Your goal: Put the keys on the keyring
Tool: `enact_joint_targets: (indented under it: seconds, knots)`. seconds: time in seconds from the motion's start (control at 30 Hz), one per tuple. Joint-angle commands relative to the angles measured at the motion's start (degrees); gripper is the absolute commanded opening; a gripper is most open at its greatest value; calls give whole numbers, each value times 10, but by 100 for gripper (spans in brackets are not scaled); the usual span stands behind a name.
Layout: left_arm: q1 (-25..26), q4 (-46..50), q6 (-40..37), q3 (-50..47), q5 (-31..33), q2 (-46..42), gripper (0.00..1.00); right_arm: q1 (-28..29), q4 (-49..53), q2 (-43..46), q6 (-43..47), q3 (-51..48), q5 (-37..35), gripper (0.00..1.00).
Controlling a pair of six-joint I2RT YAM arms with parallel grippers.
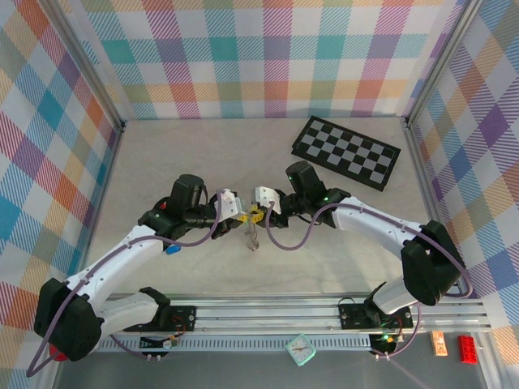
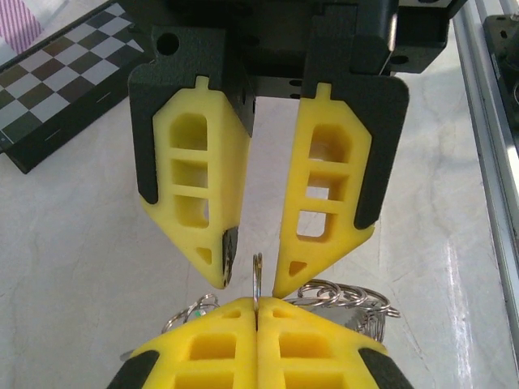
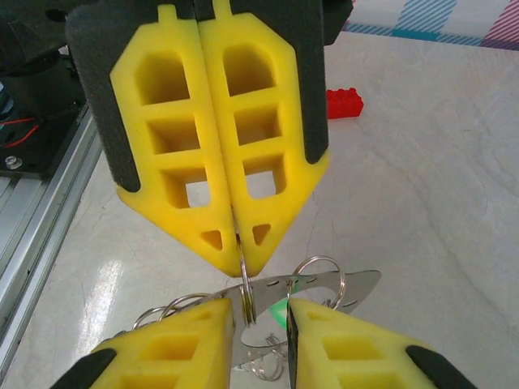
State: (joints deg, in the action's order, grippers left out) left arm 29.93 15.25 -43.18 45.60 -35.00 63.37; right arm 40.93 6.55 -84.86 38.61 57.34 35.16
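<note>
Left gripper: pinching fully closed on the thin grey metal keyring, holding it edge-on.
Right gripper: standing slightly parted, its jaws flanking the ring's rim without clamping it.
Small silvery keys: dangling from the ring, hanging over the middle of the pale marbled tabletop.

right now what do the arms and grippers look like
The left arm and right arm have white links, black joints and a grey-purple cable looped alongside. The left gripper and right gripper each carry two yellow wedge-shaped fingers with rectangular cut-outs, backed by black plates.
</note>
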Motion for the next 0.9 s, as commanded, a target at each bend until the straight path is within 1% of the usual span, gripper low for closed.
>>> enact_joint_targets:
  seconds: [0.0, 0.17, 0.33, 0.43, 0.63, 0.8, 0.87]
  knots:
    - [7, 36, -30, 31, -3, 7, 0, 6, 4, 15, 11, 15, 22, 22]
    - [12, 63, -40, 50, 7, 19, 0, 9, 3, 18, 10, 13, 22, 19]
    - [16, 89, -51, 69, 15, 30, 0, 9, 7, 22, 16, 13, 16, 24]
    - [17, 97, -52, 77, 19, 33, 0, 9, 12, 25, 20, 13, 15, 23]
    - [20, 109, -53, 90, 21, 42, 0, 8, 18, 25, 21, 12, 19, 14]
    - [21, 103, -44, 97, 5, 46, 0, 11, 11, 18, 18, 12, 19, 6]
    - [21, 100, -38, 99, 0, 47, 0, 11, 4, 17, 15, 8, 19, 5]
